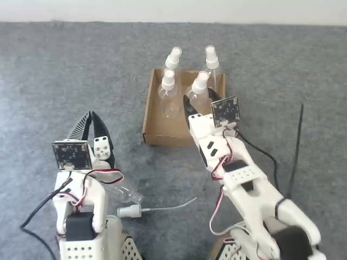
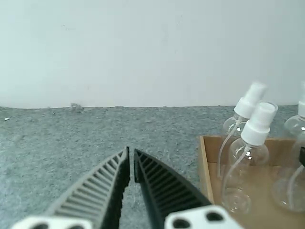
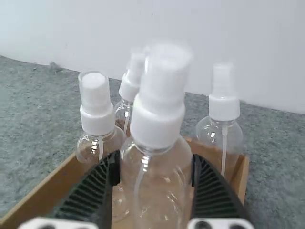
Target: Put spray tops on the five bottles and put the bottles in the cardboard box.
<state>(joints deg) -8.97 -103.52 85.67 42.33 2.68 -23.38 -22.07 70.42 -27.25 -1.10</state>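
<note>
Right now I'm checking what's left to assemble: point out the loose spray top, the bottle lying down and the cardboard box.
loose spray top (image 1: 128, 211): high view, its white cap.
lying bottle (image 1: 127, 191): high view, its clear body.
cardboard box (image 1: 147, 108): high view, its left wall.

No legible print on any bottle (image 1: 169, 100) or the cardboard box (image 1: 147, 116). Wrist camera boards (image 1: 72, 154) possibly marked; too small to read.

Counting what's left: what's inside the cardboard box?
Inside the cardboard box: one capped bottle standing, a second bottle held by the right gripper. Two far bottles at its back wall, inside or behind unclear. That gripper covers the floor beneath.
</note>
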